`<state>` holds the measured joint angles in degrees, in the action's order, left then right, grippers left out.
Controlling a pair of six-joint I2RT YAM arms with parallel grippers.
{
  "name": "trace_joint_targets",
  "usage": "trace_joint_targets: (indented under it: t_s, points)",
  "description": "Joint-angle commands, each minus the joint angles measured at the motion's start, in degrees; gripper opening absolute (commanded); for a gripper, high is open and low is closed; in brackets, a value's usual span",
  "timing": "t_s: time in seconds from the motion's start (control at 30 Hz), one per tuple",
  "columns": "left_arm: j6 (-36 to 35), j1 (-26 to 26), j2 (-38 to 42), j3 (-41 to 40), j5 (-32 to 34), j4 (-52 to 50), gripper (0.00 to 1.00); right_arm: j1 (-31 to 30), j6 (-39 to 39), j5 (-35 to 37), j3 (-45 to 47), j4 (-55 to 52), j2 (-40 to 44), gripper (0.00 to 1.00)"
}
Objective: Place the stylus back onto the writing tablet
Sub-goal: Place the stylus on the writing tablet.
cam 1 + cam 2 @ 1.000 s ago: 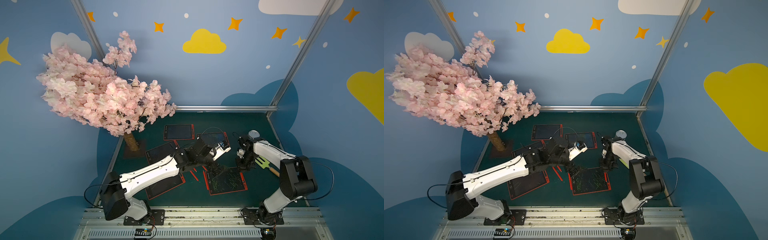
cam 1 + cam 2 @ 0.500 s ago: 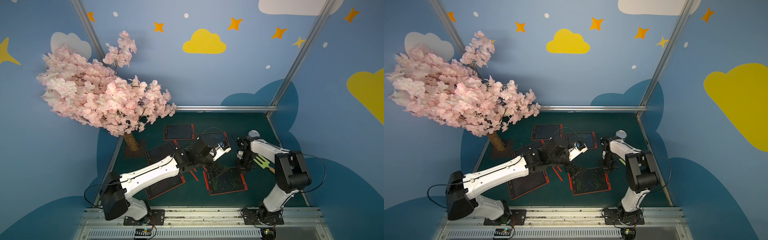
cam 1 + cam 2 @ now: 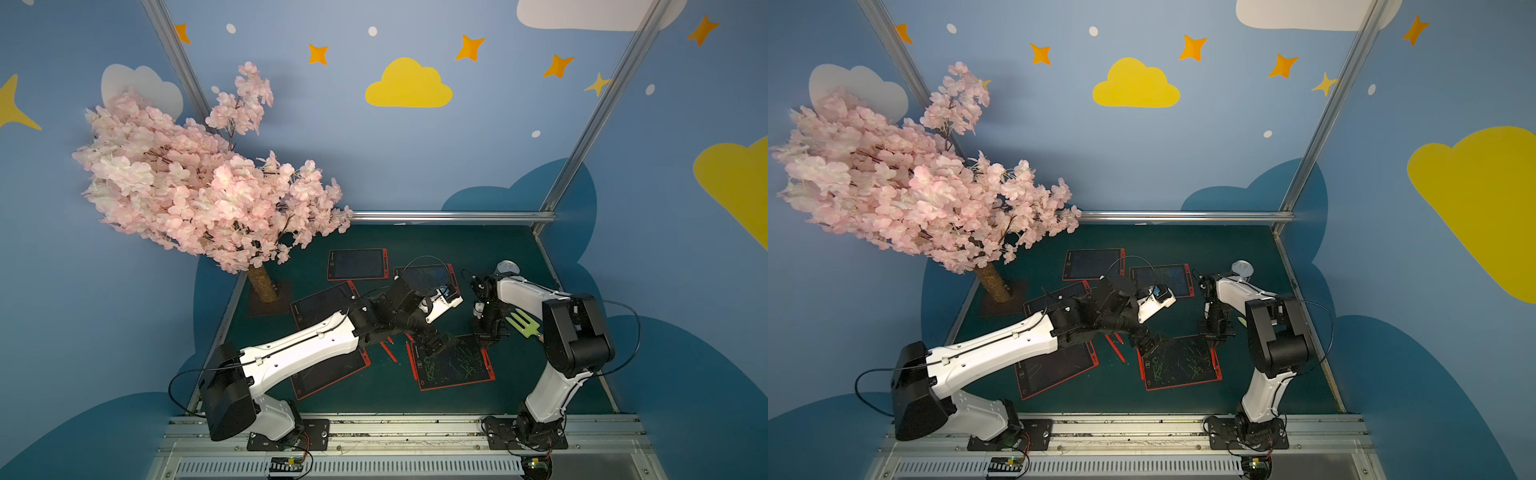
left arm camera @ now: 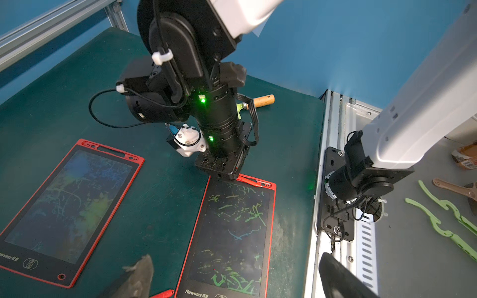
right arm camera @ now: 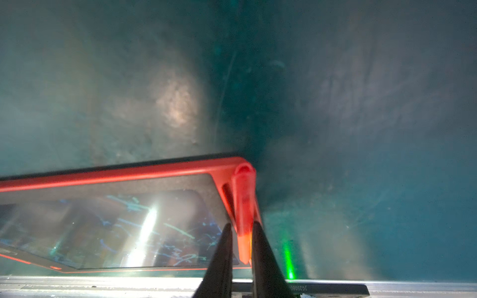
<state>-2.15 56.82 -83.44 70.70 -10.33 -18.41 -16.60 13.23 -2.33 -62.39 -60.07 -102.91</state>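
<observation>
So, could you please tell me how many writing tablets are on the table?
5 writing tablets: one at the back, one just right of it, two partly under the left arm, one scribbled at the front. The arm might hide more.

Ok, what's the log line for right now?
stylus: along tablet edge | right fingers: either side of stylus | left fingers: open, empty

- The left arm (image 3: 299, 349) stretches mostly to the right from its base, its wrist turned downward.
- The left gripper (image 4: 236, 258) points down with its jaws spread wide.
- The right arm (image 3: 528, 295) arches up and over, and its forearm drops steeply to the wrist.
- The right gripper (image 5: 242, 227) points down, its fingers (image 5: 222, 252) narrowly apart on either side of the stylus (image 5: 244, 201); whether they pinch it cannot be told.
- The two grippers are near each other but apart.
</observation>
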Motion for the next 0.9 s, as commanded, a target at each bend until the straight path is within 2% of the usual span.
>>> trace_joint_targets:
  t_s: [0.0, 0.23, 0.57, 0.87]
  points:
    - [-0.5, 0.3, 1.5, -0.4, -0.9, 0.5, 0.99, -0.3, 0.4, 0.8, -1.5, -1.8, -0.9, 0.17]
    - [-0.4, 0.3, 1.4, -0.4, -0.8, 0.6, 0.99, -0.9, 0.4, 3.3, -1.9, -1.1, 1.2, 0.16]
    - [-0.4, 0.3, 1.1, -0.3, -1.1, 0.5, 0.99, -0.7, -2.4, 0.9, -2.1, 2.7, 2.7, 0.17]
    - [-0.3, 0.3, 0.7, -0.2, -0.9, 0.3, 0.99, 0.9, -1.6, 0.4, -3.6, 5.1, 1.4, 0.19]
